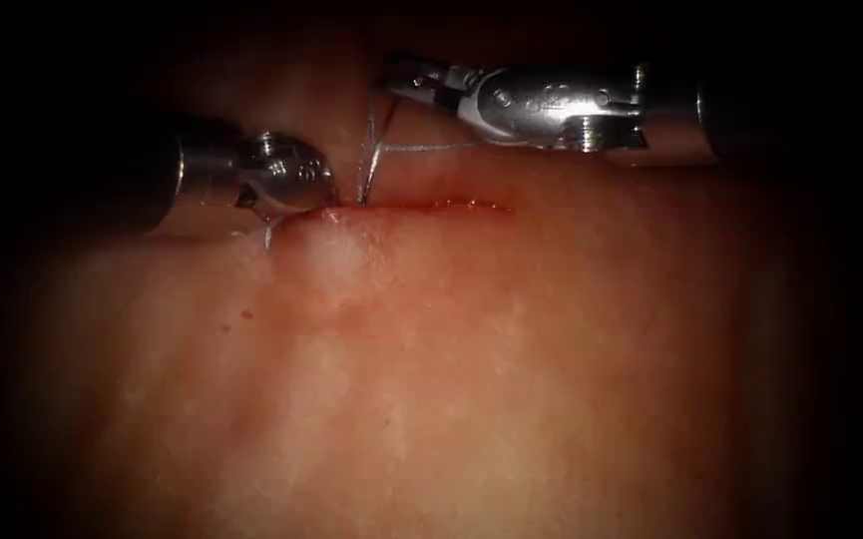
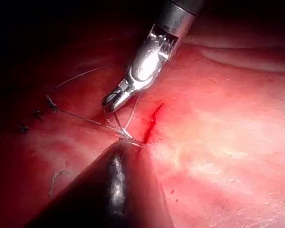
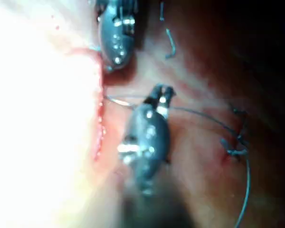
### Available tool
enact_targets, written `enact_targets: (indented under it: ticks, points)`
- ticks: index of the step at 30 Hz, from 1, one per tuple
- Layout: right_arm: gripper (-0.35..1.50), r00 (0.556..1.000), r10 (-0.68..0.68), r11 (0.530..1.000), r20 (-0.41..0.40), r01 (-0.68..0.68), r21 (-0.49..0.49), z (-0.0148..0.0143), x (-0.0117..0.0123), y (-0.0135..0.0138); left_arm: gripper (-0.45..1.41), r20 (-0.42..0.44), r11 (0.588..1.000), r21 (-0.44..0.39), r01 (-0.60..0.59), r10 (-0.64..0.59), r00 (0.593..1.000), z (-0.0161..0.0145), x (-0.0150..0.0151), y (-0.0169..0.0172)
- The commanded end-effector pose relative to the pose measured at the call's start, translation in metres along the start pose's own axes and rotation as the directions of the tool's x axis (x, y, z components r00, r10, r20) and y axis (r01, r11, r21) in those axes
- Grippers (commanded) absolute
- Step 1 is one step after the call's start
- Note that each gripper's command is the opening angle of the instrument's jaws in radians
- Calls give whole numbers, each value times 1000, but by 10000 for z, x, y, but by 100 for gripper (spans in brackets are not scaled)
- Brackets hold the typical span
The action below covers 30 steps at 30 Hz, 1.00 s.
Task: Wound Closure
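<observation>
Steel right tool (image 1: 403, 80) grips thread (image 1: 421, 147) above the cut (image 1: 431, 207); left tool (image 1: 286, 195) presses tissue (image 1: 451, 349), grip indeterminate.

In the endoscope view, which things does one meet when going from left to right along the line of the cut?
Left arm's tool → thread rising from the cut's left end → open part of the cut; above it, the right arm's tool.

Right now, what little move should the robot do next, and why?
Probably a gentle pull away from the cut with the right hand, which looks shut on the thread. The thread runs in straight strands above the cut, and the left hand rests against the tissue at the cut's left end.
</observation>
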Motion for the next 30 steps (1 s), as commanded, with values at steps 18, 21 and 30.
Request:
enact_targets:
  ticks: [18, 21, 30]
  points:
    - [-35, 997, -70, 984, 13, 67, 163, 15, 5, -3, -8, 0, 1000, 5, -6, 6, 1000, 4, 0, -6]
    - [-35, 993, -114, 981, 29, 108, 161, 15, 3, -1, -10, 0, 1000, 5, -6, 6, 1000, 4, -1, -6]
    - [-35, 976, -207, 972, 72, 197, 127, 15, -2, 5, -11, -1, 1000, 4, -8, 8, 1000, 5, -2, -6]
